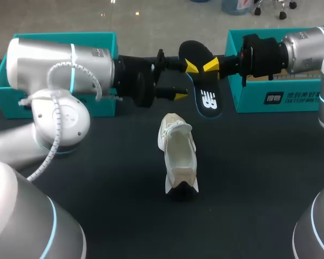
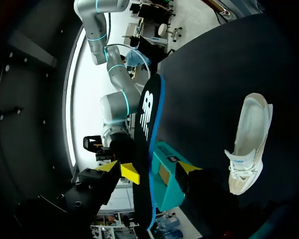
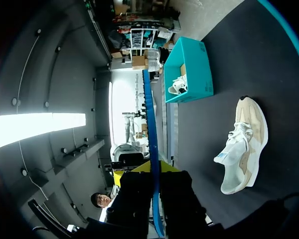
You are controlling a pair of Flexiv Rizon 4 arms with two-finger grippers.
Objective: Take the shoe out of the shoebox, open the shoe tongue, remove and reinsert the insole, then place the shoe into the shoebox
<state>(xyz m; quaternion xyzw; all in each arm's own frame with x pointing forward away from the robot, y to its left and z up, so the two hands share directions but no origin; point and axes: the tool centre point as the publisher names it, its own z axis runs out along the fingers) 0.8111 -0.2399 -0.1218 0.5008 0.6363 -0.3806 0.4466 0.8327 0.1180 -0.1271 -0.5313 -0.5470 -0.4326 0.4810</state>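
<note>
Dark surface (image 1: 248, 162), with the shoe out on it and the insole held in the air between two arms.

At the back left a teal left shoebox (image 1: 2, 100) stands partly behind the left arm. The left end effector (image 1: 185, 81) has its fingers spread well apart, one yellow tip over the insole (image 1: 205, 91) and the other lower, just beside its edge, so it is not gripping. In front of it, near the middle of the surface, the cream shoe (image 1: 178, 154) stands on its sole, well apart from both boxes. The black, blue-edged insole hangs above the surface behind the shoe, printed face up. The right end effector (image 1: 211, 67) is clamped on it, one finger on each face. A teal right shoebox (image 1: 275, 97) stands at the back right.
</note>
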